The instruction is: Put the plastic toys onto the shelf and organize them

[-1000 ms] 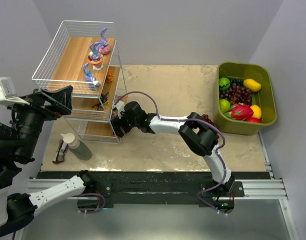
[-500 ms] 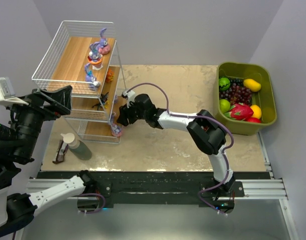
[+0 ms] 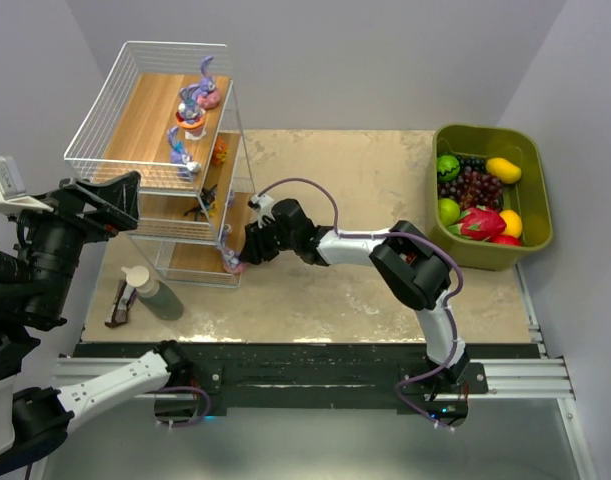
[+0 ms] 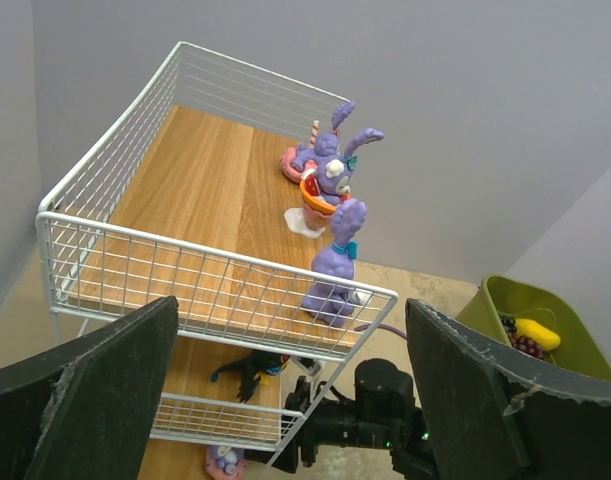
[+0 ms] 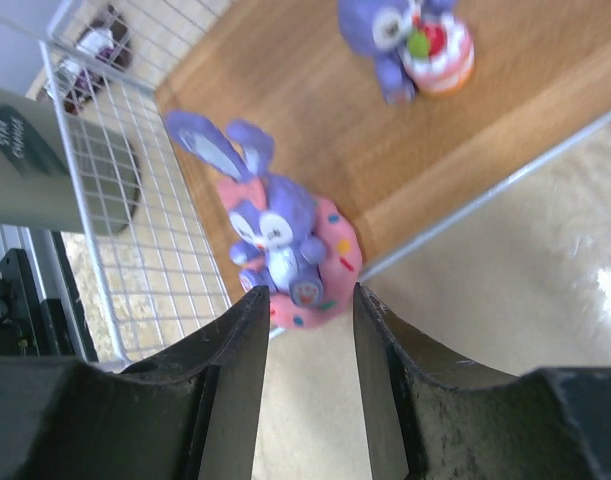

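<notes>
In the right wrist view the right fingers (image 5: 225,400) cover the near rim of the bunny's pink base (image 5: 337,262); contact there cannot be judged. The picture's top edge crops a second, blurred figurine (image 5: 410,35). From above, the top board of the shelf (image 3: 150,120) hides most middle-tier toys (image 3: 207,203).

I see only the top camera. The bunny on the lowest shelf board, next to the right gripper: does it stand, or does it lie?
Observer: It stands, as far as the right wrist view shows. The bunny is on its pink base at the board's front corner.
Operator: Is it held?
Observer: No. The right gripper is open, with only the base's near rim between its tips.
Operator: Anything else on that board?
Observer: A second bunny holding a small round cake, further in.
</notes>
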{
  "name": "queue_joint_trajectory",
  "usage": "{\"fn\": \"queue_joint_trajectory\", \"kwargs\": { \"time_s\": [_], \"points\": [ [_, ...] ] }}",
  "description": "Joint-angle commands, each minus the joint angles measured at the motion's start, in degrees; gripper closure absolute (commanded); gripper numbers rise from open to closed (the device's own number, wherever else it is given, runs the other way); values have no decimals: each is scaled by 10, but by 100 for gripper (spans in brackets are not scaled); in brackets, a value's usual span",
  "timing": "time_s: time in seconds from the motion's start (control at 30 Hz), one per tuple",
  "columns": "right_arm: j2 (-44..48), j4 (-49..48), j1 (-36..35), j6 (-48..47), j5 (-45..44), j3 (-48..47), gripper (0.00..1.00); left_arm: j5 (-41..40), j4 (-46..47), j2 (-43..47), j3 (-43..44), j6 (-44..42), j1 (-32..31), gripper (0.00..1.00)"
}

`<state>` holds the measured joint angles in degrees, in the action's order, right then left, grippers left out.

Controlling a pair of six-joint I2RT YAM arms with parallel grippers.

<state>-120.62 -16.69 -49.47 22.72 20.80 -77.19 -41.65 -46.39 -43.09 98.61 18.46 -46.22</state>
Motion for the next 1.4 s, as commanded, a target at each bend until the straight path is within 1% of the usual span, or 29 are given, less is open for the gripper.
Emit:
{"fn": "queue_joint_trajectory", "kwargs": {
  "time_s": [0.0,0.5,0.77,0.97,1.37],
  "points": [
    [25,-18,-2,24,19,17,59,-12,11,3,-2,-3,-3,0],
    [0,-3,-2,-2,9,-31,59,-20,12,4,-4,-8,-3,0],
    [-20,-1,-3,-3,23,-52,60,-22,14,2,-3,-10,-3,1],
    [-33,1,-5,-2,28,-57,62,-22,15,1,-3,-10,-3,0],
    [-44,5,-20,-15,13,-67,63,-23,12,5,-3,-11,-3,0]
  ]
}}
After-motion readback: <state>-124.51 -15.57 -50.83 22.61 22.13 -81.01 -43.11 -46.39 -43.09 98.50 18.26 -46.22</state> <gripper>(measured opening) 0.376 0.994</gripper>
